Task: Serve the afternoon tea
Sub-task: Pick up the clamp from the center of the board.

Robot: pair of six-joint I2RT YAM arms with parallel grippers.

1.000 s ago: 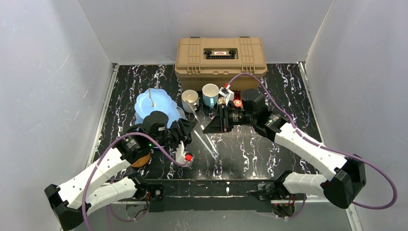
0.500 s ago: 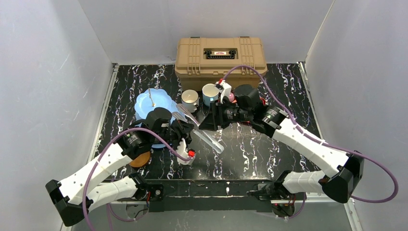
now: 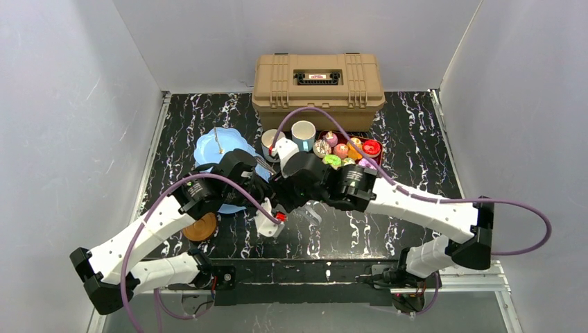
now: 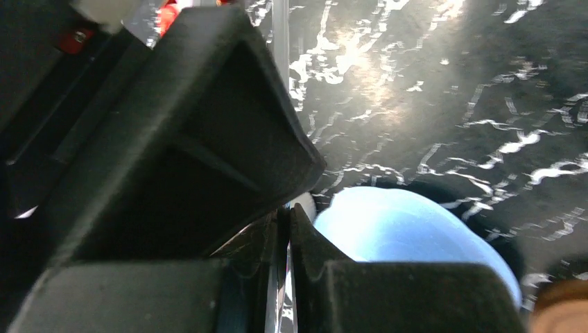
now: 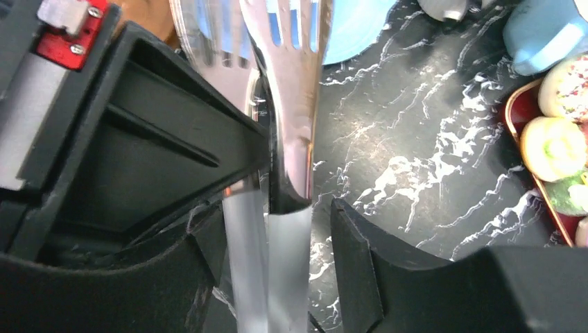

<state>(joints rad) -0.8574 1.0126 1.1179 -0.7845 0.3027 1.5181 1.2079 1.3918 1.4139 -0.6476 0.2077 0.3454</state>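
My left gripper (image 3: 265, 186) is shut on the metal tongs (image 3: 311, 213), holding them over the middle of the table; in the left wrist view (image 4: 289, 215) a thin metal strip sits between the closed jaws. My right gripper (image 3: 286, 197) has its open jaws around the same tongs (image 5: 291, 139), with a gap at the right finger (image 5: 347, 236). The light-blue cake stand (image 3: 220, 148) is just left of both grippers. The white mug (image 3: 271, 139) and light-blue mug (image 3: 303, 134) stand behind them. Toy cakes (image 3: 331, 150) lie on the dark-red tray (image 3: 372, 155). A brown saucer (image 3: 202, 228) lies near left.
The tan toolbox (image 3: 317, 81) stands shut at the back centre, right behind the mugs and tray. The two arms cross closely at mid-table. White walls close in the left, right and back sides. The right wrist view shows the tray rim (image 5: 514, 114) at right.
My right arm has turned at the tongs, uncovering the cakes. My left gripper kept the tongs and turned slightly.
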